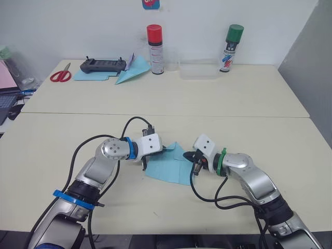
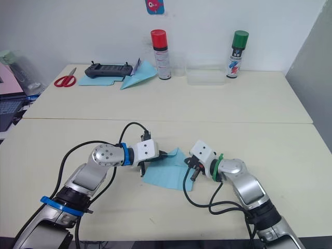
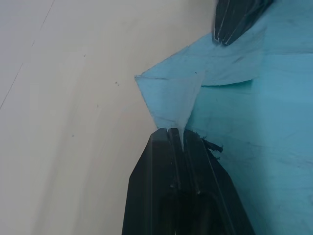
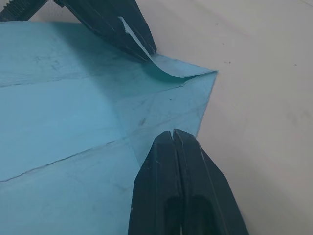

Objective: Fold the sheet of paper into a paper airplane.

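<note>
The sheet of paper point(image 1: 168, 170) is light blue and creased, and lies flat on the near table between my two grippers. Its far corner is folded over into a triangular flap point(image 3: 168, 98). My left gripper point(image 1: 166, 150) is shut on the edge of that flap, which curls up into its fingers point(image 4: 128, 29). My right gripper point(image 1: 188, 155) is shut, and its tips point(image 4: 172, 133) rest on the sheet beside the folded corner, a short way from the left gripper. The paper airplane is on the far table.
On the far table stand a red-capped spray can point(image 1: 155, 49), a green-capped spray can point(image 1: 231, 47) and a clear box point(image 1: 198, 70). At its left lie red scissors point(image 1: 61, 75), a black controller point(image 1: 102, 65), flat blue sheets point(image 1: 89, 75) and a teal paper dart point(image 1: 134, 70).
</note>
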